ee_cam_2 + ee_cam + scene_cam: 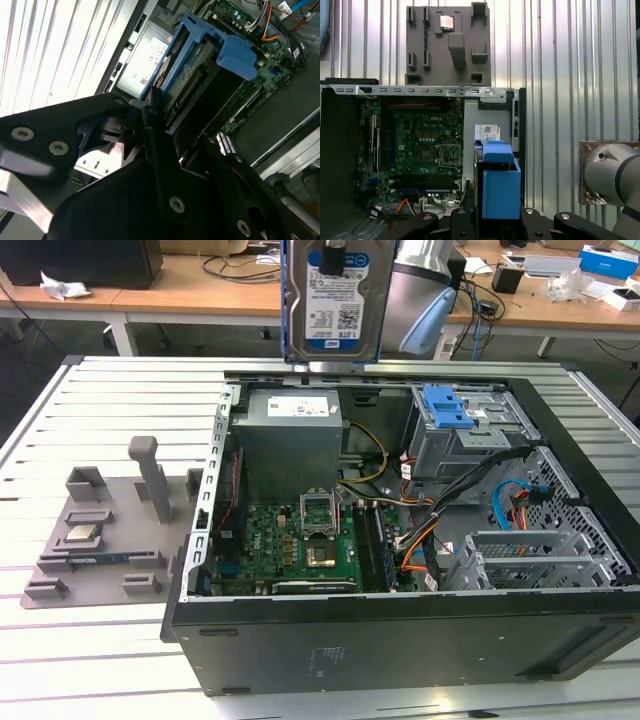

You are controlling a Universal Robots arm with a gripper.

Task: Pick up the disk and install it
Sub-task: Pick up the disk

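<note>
Clamping the flat, blue-framed silver disk [335, 300] is a black end effector [498, 220].

Upright disk [338, 300], label showing, high above open computer case [400, 640], behind power supply [290, 440].

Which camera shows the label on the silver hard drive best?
The exterior view: the silver rectangular hard drive hangs with its white-and-blue label facing the camera. Both wrist views show mainly its blue plastic frame edge-on.
</note>
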